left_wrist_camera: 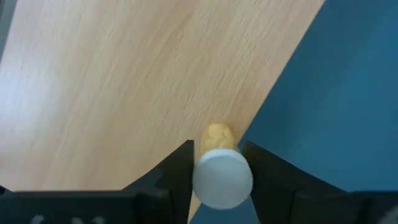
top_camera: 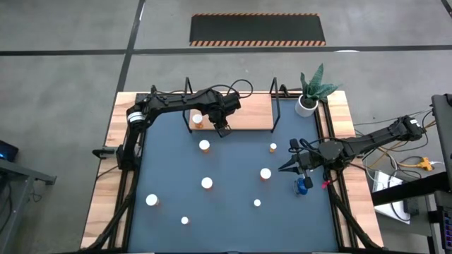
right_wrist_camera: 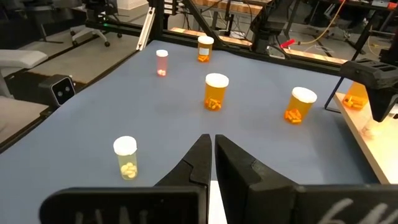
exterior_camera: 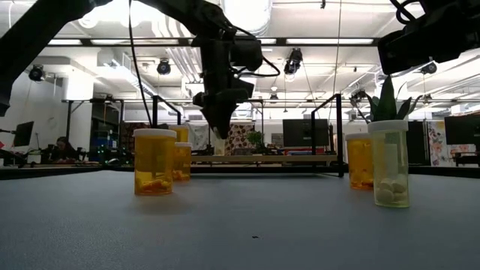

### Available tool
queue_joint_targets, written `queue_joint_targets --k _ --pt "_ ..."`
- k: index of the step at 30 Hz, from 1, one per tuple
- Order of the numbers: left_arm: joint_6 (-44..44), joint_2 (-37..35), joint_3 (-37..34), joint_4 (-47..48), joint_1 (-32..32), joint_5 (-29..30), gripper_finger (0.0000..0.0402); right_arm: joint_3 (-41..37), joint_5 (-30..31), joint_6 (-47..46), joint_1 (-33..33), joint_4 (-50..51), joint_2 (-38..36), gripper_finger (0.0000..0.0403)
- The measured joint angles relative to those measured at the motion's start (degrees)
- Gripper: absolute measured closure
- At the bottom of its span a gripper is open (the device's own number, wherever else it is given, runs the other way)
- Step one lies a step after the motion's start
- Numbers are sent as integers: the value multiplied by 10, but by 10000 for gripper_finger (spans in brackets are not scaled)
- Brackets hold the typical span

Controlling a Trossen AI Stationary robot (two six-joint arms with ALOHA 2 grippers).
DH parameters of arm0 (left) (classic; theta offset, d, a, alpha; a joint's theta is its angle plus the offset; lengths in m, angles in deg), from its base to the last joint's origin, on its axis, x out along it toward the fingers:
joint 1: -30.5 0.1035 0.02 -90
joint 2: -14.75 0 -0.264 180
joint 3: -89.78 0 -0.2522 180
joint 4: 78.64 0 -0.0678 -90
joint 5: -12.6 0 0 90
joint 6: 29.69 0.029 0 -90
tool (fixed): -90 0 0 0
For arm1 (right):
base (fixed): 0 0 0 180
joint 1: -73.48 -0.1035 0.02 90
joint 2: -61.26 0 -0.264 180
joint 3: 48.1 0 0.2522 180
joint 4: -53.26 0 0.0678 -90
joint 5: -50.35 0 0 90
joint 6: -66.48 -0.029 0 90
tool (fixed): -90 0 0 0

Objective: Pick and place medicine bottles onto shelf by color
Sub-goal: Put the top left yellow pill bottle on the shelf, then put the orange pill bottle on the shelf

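1. Nearest the left wrist camera, a small pale-yellow medicine bottle with a white screw cap [left_wrist_camera: 222, 179] stands between the fingers of the left hand [left_wrist_camera: 222, 177]; whether they grip it or have just let go cannot be told.
2. The bottle stands at the front edge of the flat light-wood shelf with black wire end frames [top_camera: 247, 113], right at the border with the dark-blue mat [top_camera: 233, 197]. Risk, as a judgement: so near the edge, a finger dragging on lift could tip it off the board.
3. A white-capped orange bottle [top_camera: 197, 121] already stands on the shelf just beside; a sideways swing could knock it.
4. The right hand [top_camera: 286, 168] waits closed and empty over the mat's right side, near the blue bottle [top_camera: 304, 185].
5. Other orange bottles remain scattered on the table.
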Motion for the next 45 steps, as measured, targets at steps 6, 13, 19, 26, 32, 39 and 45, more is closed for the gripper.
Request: queue_joint_targets --k 6,13,19,26,32,39,45 --pt "0 0 0 0 4 0 249 0 0 -2 0 0 0 390" --pt "10 -4 8 11 5 1 244 0 0 -2 0 0 0 390" --pt "14 -4 7 12 5 23 244 0 0 -2 0 0 0 390" --pt "15 -22 17 32 4 24 243 0 1 -16 0 0 0 390" --pt "0 -78 18 27 -28 16 244 0 6 -43 0 -1 5 390" --pt "-3 -162 -14 -66 -138 15 244 0 26 -54 0 -27 14 390" --pt "30 -230 -115 -243 -245 16 244 0 36 -68 0 -63 42 390"
